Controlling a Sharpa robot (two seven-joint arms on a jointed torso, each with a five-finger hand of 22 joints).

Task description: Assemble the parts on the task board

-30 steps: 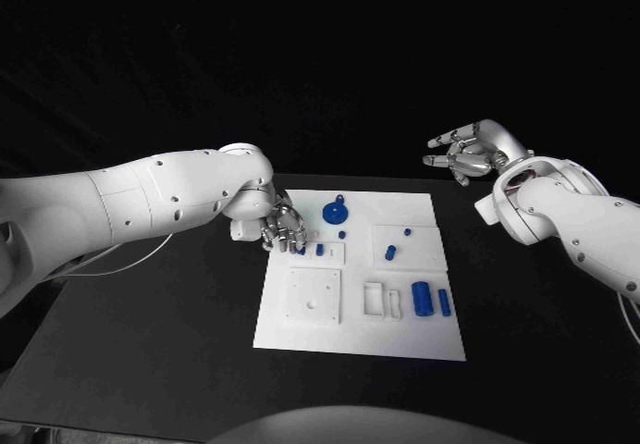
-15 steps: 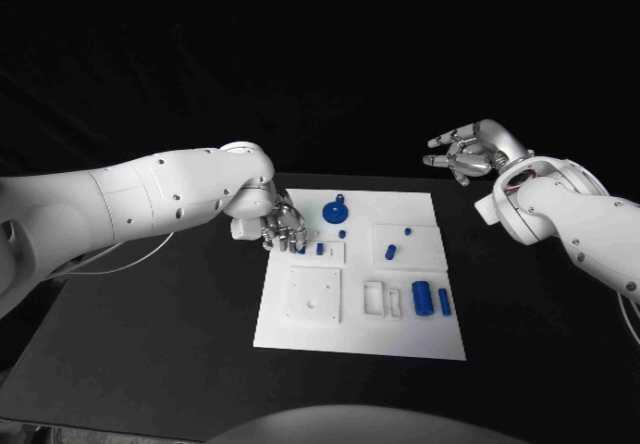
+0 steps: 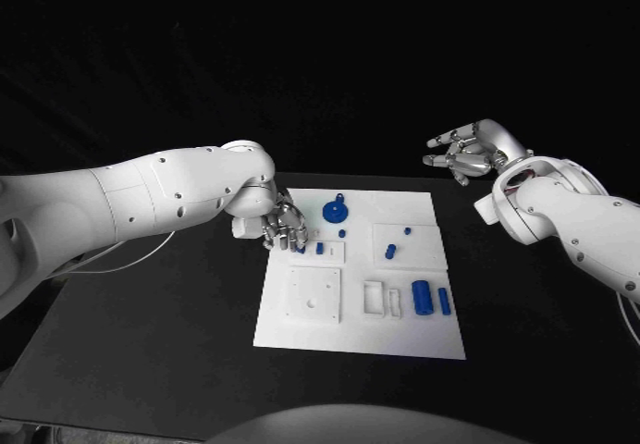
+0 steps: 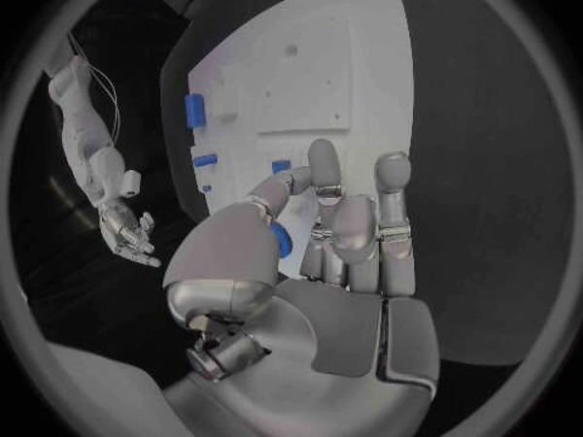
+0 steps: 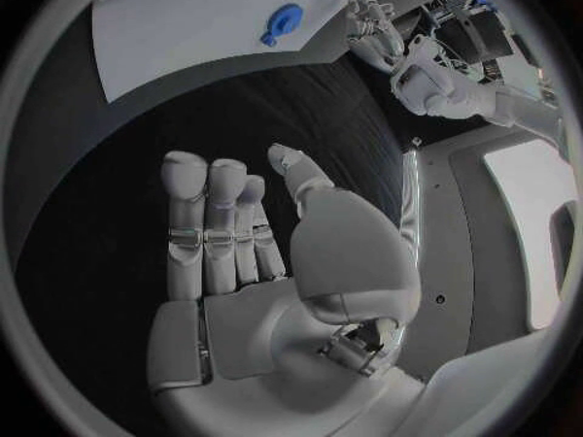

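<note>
Nothing has visibly moved since the earlier frames: the silver left hand [image 3: 279, 225] hovers at the far-left part of the flat white task board [image 3: 320, 326] on the black counter [image 3: 147, 342], its fingers [image 4: 392, 225] curled, seemingly pinching a small blue peg [image 4: 281, 240] (partly hidden). The silver right hand [image 3: 465, 154] is raised well off the board, fingers apart, grasping nothing. A round blue knob [image 3: 337, 213], two blue cylinders [image 3: 422, 297] and several small blue pegs [image 3: 389, 252] sit on the board; most assembly seems left.
</note>
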